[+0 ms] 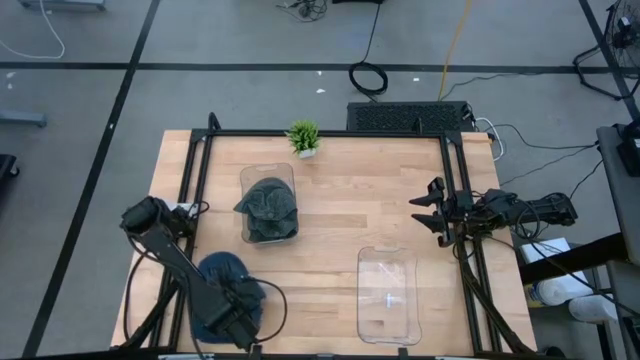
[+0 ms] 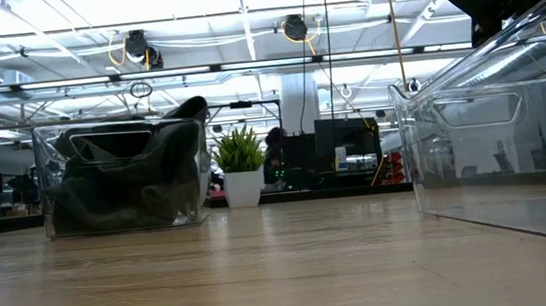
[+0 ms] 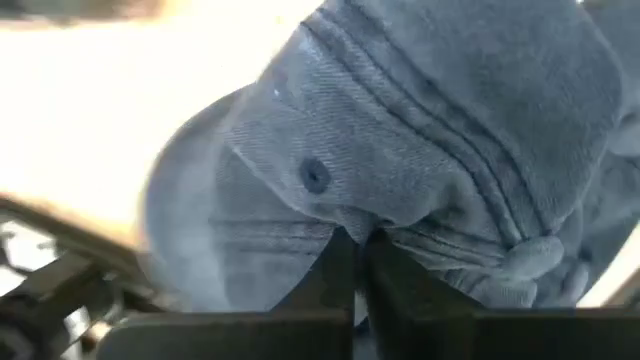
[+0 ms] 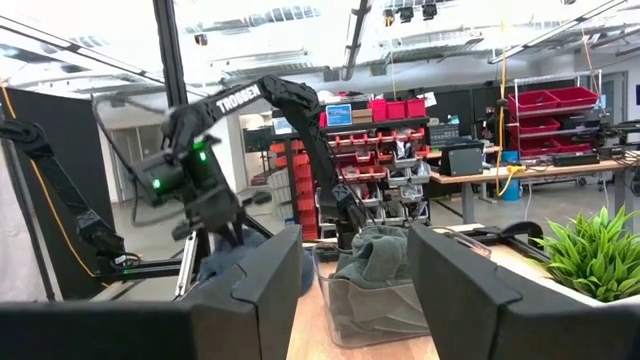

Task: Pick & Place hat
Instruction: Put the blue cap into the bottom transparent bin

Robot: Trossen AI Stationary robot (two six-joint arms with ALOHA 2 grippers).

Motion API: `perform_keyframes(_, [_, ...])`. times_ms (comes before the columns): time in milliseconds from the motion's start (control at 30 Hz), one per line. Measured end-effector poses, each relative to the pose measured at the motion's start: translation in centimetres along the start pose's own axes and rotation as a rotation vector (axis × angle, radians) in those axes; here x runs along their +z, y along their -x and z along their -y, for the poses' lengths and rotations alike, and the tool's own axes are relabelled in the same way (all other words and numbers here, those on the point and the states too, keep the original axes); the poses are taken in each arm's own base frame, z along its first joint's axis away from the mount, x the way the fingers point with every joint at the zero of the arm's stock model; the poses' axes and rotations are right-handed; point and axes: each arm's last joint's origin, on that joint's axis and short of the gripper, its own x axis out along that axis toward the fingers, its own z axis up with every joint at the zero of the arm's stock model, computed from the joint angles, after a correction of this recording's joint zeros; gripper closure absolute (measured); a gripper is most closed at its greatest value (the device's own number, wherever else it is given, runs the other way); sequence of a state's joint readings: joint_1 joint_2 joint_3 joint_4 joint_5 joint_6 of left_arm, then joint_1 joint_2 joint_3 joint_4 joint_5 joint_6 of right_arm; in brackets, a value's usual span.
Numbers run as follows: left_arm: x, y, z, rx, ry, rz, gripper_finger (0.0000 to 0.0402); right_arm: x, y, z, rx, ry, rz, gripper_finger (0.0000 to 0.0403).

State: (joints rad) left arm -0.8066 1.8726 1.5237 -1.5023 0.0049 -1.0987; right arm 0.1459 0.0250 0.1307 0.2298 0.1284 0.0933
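A blue-grey cap [image 1: 228, 285] is at the table's near left corner, and it fills the left wrist view [image 3: 420, 140]. My left gripper [image 1: 237, 322] is shut on it. A second dark cap [image 1: 268, 207] lies bunched in a clear bin [image 1: 268, 172] at the table's middle left, also in the low view [image 2: 125, 177]. My right gripper [image 1: 425, 213] is open and empty by the table's right edge, held above the table. My left gripper pinches a bunched fold of the cap's crown [image 3: 362, 228] between its two fingers [image 3: 330, 270]. The cloth puckers at the fingertips. The cap's brim [image 3: 180, 220] lies beyond the fingers. Whether the cap rests on the table or is lifted, I cannot tell.
An empty clear bin [image 1: 388, 292] stands at the near right of the table; it shows close up in the low view [image 2: 498, 141]. A small potted plant [image 1: 304, 138] stands at the far edge. A black frame [image 1: 330, 134] runs round the table.
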Motion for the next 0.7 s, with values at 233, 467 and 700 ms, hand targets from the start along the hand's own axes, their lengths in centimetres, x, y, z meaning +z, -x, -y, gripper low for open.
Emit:
perform_keyframes(233, [0.8,5.0,-0.5,-0.113,0.020,0.086,0.0397,0.0,0.0,0.0,0.000,0.000,0.000,0.0232])
perform_keyframes(467, [1.6,6.1,-1.1,-0.136,0.038,0.124,0.0398,0.0,0.0,0.0,0.001,0.000,-0.002,0.0232])
perform_keyframes(700, [2.0,5.8,-1.0,-0.117,0.099,0.141,0.0326,0.0,0.0,0.0,0.001,0.000,-0.002,0.0232])
